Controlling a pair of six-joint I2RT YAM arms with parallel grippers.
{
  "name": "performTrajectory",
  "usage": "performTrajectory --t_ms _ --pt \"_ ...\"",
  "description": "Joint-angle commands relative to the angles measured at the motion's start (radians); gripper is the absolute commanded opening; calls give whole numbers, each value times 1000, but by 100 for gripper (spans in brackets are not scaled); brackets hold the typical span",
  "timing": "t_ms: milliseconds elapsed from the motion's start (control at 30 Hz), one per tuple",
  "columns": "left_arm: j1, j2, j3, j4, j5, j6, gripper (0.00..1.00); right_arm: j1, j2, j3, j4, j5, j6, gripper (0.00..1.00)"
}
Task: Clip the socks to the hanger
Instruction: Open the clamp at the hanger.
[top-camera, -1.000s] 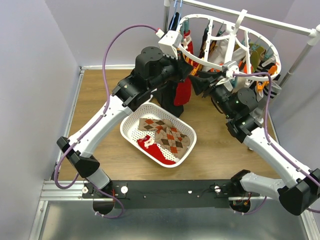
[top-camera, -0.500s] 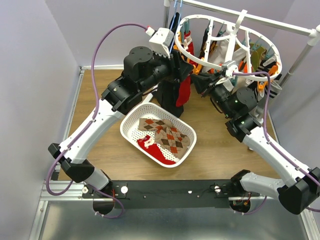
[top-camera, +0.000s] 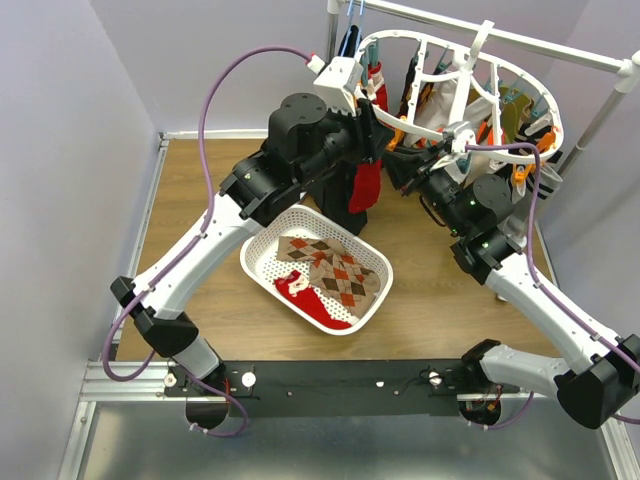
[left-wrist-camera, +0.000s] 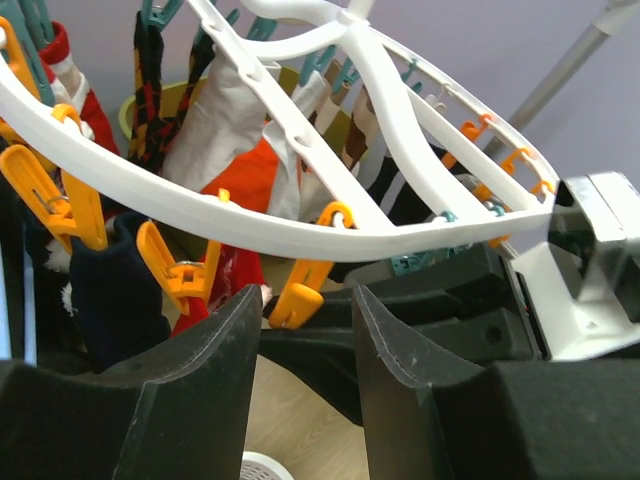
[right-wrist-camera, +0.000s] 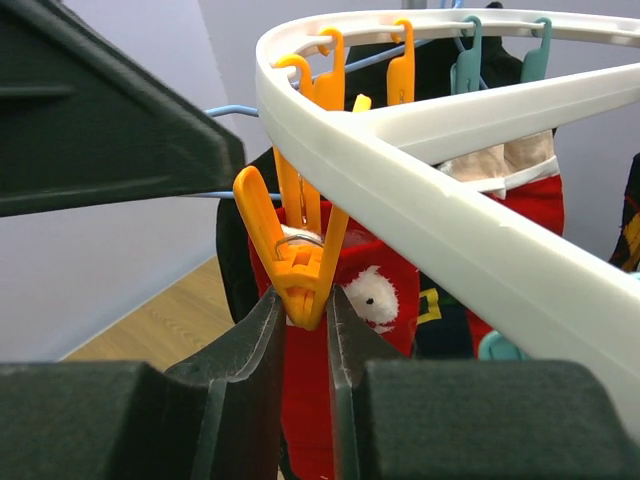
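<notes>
A white perforated basket (top-camera: 262, 262) sits flat on the brown wooden surface (top-camera: 440, 305), near its middle, holding argyle and red socks (top-camera: 335, 272).

The top external camera looks down from above and behind the arm bases, which sit at 6 o'clock. The bench (top-camera: 430, 300) fills mid-frame, and the hanger (top-camera: 455, 85) is far off at 1 o'clock.

The left wrist camera sits behind the left end effector (left-wrist-camera: 307, 300) and faces the hanger's rim from close by.

The right wrist camera (left-wrist-camera: 590, 250) looks past the right end effector (right-wrist-camera: 303, 300), closer still, with an orange clip (right-wrist-camera: 300, 265) at centre.

All three views share the hanger's ring.
</notes>
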Motion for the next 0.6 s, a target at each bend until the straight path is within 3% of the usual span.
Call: performTrajectory --t_ms 0,200,367,567 --pt "-12 33 61 -23 -58 16 49 -6 -13 -27 6 -27 29 18" --pt "-15 50 49 -33 -87 19 46 -6 -24 -44 4 -13 49 19" --pt "-17 68 67 -56 -117 37 33 -6 -24 -53 3 -18 60 19" --pt "-17 93 87 -71 -119 45 32 -6 -22 -59 7 -5 53 20"
